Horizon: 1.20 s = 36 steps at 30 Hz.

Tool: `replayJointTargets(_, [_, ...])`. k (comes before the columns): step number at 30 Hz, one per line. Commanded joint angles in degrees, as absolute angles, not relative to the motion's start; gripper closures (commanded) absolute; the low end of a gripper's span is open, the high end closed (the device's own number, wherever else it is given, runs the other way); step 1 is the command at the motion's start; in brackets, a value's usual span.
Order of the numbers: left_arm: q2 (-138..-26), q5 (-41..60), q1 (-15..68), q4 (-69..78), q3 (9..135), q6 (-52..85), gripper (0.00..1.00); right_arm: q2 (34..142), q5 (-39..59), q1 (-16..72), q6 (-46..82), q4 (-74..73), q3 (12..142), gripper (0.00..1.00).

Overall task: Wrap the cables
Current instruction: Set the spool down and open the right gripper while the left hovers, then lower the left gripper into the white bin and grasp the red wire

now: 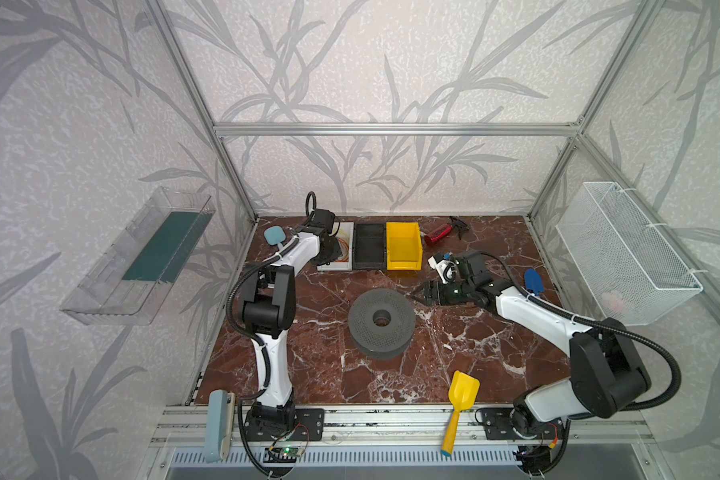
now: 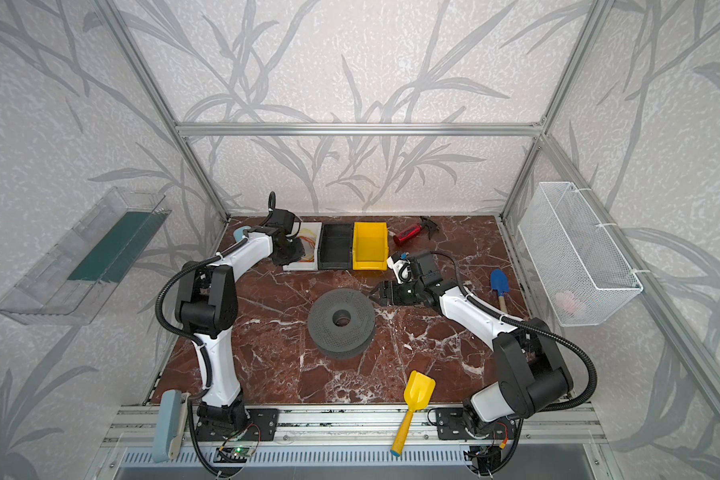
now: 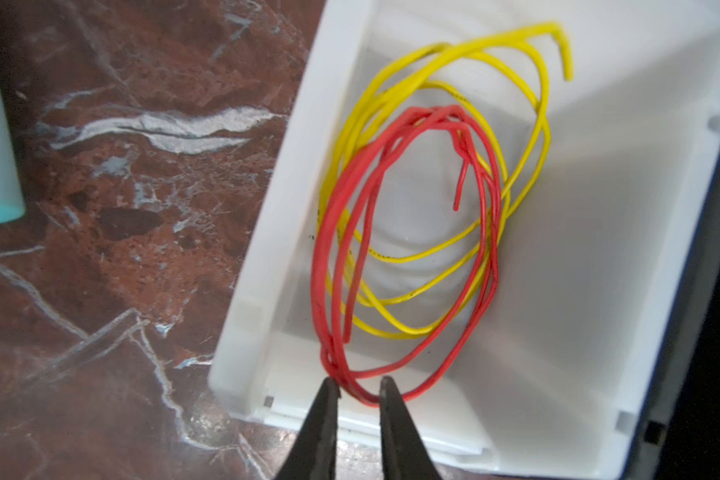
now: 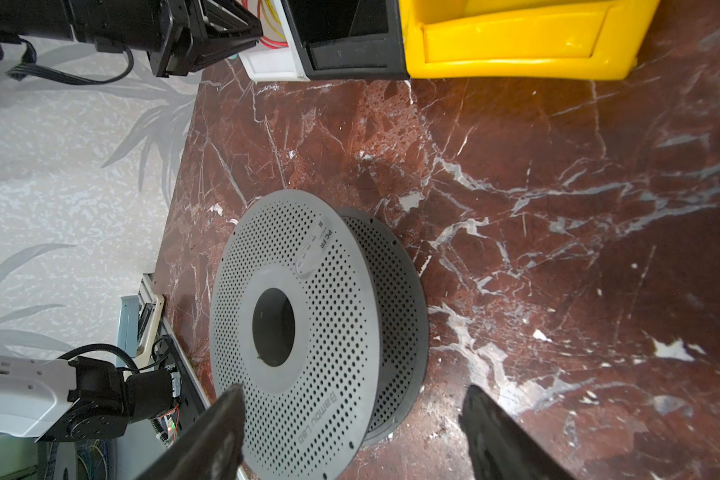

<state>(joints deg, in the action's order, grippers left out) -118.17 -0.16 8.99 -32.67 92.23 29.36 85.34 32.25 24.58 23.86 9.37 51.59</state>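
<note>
1. Left wrist view only: left hand (image 3: 358, 388) tips slightly apart, straddling red loop of cables (image 3: 412, 208) in white bin (image 3: 599, 249).
2. Right wrist view: right hand (image 4: 352, 392) spread wide above grey spool (image 4: 308, 332), holding nothing.

I'm working over a red-brown marble tabletop (image 1: 308, 374) veined in white, and I place everything else from it. Behind it and to both sides stand walls (image 1: 350, 62) papered pale grey with darker leaf sprays. An aluminium crossbar (image 1: 391, 129) spans above its far edge. On the wall left of the tabletop I see a clear plastic tray (image 1: 100, 299) holding a dark green sheet (image 1: 159, 249). On the wall to its right hangs a white wire basket (image 1: 599, 232) with something pale pink inside, too blurred to name. Along the tabletop's near edge runs an aluminium rail (image 1: 391, 419), then a slotted grille (image 1: 391, 457). The light is soft and even.
</note>
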Motion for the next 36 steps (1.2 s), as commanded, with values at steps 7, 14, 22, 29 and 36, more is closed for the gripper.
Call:
replayJointTargets(7, [-114.06, -2.35, 8.83, -33.00, 92.34, 30.16, 0.94, 85.09, 32.00, 24.28, 23.88, 9.25, 53.00, 0.20])
replayJointTargets(14, [-107.59, -1.37, 9.05, -33.68, 91.23, 28.86, 0.94, 82.90, 31.89, 24.34, 24.09, 8.23, 52.87, 0.21])
replayJointTargets(22, [-104.10, -2.44, 9.40, -37.65, 90.03, 27.43, 0.93, 77.34, 29.39, 24.43, 23.49, 4.28, 50.86, 0.21])
replayJointTargets(29, [-107.31, 0.33, 9.18, -40.30, 90.38, 26.33, 0.75, 77.51, 30.54, 24.78, 24.42, 3.62, 49.74, 0.21])
replayJointTargets(36, [-112.16, 2.02, 9.14, -42.47, 93.44, 25.81, 0.51, 79.91, 31.11, 24.95, 24.45, 3.13, 50.43, 0.21])
